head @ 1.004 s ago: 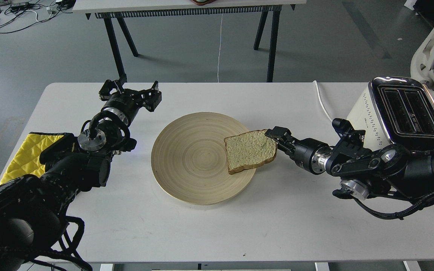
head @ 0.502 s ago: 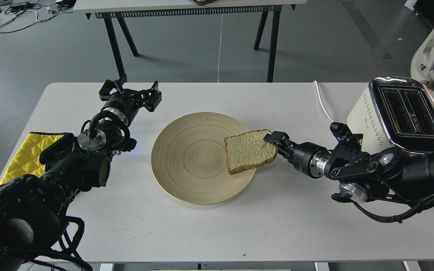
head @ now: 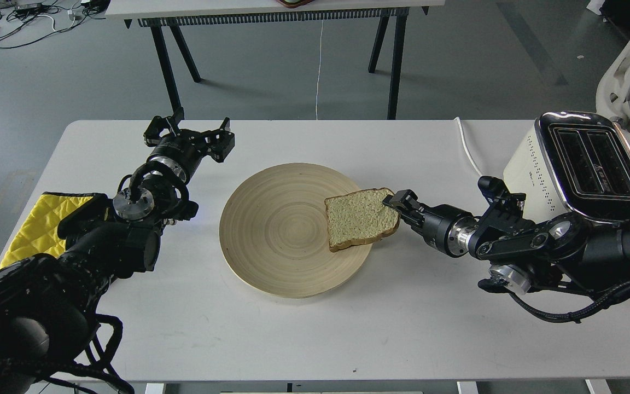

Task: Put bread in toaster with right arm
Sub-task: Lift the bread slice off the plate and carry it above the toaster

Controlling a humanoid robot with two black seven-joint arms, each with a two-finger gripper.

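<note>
On the left of the white bench, a yellow pad is lying at the edge, and my left end effector is hovering beyond it, fingers spread and holding nothing. In the middle, a round wooden plate is carrying the bread, which is lying flat on the plate's right side. My right end effector is pinching the bread's right crust. On the far right, the toaster is standing with both slots facing up and empty. I am judging the grip shallow, on the crust alone: the soft slice could be sagging, tearing or slipping free during the lift, or catching the slot's edge if it is arriving tilted.
</note>
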